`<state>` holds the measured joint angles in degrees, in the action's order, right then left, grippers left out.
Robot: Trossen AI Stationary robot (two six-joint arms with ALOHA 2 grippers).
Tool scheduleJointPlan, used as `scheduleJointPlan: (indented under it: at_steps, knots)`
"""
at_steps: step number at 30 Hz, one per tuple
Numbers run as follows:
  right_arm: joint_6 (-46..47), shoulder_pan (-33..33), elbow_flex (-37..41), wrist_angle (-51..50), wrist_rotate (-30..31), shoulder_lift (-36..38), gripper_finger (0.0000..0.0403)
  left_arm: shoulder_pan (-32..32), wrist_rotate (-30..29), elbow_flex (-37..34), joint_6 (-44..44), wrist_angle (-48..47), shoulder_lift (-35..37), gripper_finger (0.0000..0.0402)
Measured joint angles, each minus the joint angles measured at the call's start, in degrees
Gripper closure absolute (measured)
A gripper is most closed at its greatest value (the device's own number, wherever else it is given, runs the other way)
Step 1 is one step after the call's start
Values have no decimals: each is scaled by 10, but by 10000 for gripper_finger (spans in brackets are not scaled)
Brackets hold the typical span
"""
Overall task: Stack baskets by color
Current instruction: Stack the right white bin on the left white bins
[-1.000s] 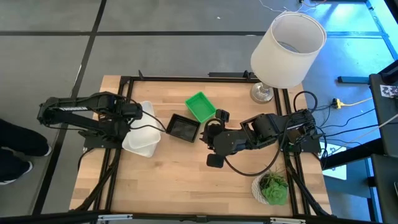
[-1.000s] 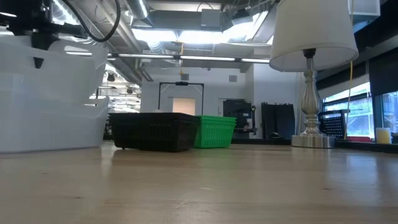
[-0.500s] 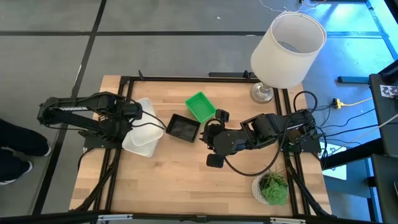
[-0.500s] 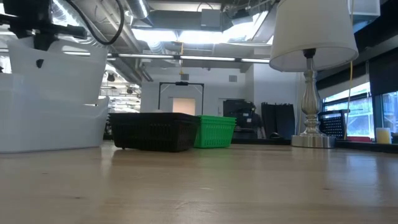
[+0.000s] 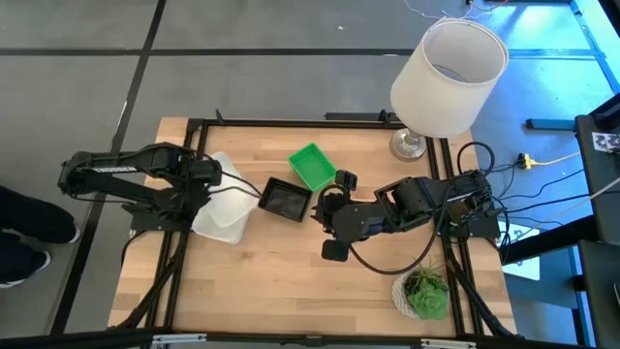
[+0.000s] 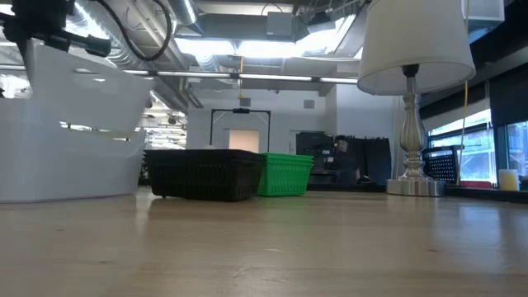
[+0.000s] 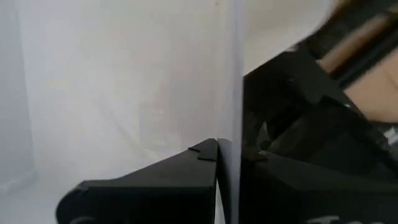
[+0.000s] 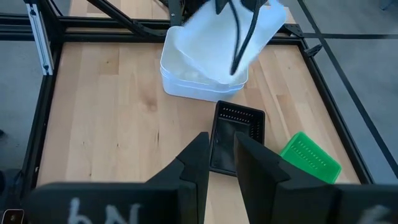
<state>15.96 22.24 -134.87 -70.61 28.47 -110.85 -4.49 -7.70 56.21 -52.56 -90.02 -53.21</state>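
Two white baskets are at the table's left. One [image 5: 221,221] rests on its bottom on the table. The other [image 8: 219,36] hangs tilted just above it, with my left gripper [image 7: 227,152] shut on it; whether the two touch, I cannot tell. A black mesh basket [image 5: 287,199] stands at mid-table, and a green basket [image 5: 312,167] stands beside it, toward the far edge. My right gripper [image 8: 221,146] hovers high, to the right of the black basket. Its fingers stand a narrow gap apart with nothing between them. My left gripper pinches the upper white basket's thin side wall [image 7: 229,124] at the rim, one finger inside the basket and one outside. The fingers point down from above. The basket hangs below them, tilted, over the lower white basket.
A lamp with a big white shade [image 5: 448,78] stands at the far right corner, a small green plant [image 5: 424,291] at the near right. The near half of the wooden table [image 5: 291,291] is bare except for the plant. A person's shoe [image 5: 21,233] shows left of the table.
My left gripper has rolled about its downward axis without shifting place. The held white basket has turned with it above the lower white basket, so another corner now points toward the far edge. The lower basket stays where it was.
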Motion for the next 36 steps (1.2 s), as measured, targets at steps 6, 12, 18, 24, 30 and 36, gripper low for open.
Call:
scheduleJointPlan:
  at_steps: [6,12,18,24,30,36]
  knots:
    - [-16,0,0,0,0,0,328,13,0,0,-171,0,4,402]
    - [-13,0,0,0,0,0,328,14,-29,-6,-259,1,3,402]
    - [-14,0,0,0,0,0,328,22,-3,-71,-263,0,4,402]
    - [-12,0,0,0,0,0,328,55,-48,-117,-314,0,5,401]
    - [-13,0,0,0,4,0,328,81,-48,-118,-319,1,5,401]
    - [-14,0,0,0,4,0,328,123,-68,-124,-341,5,3,401]
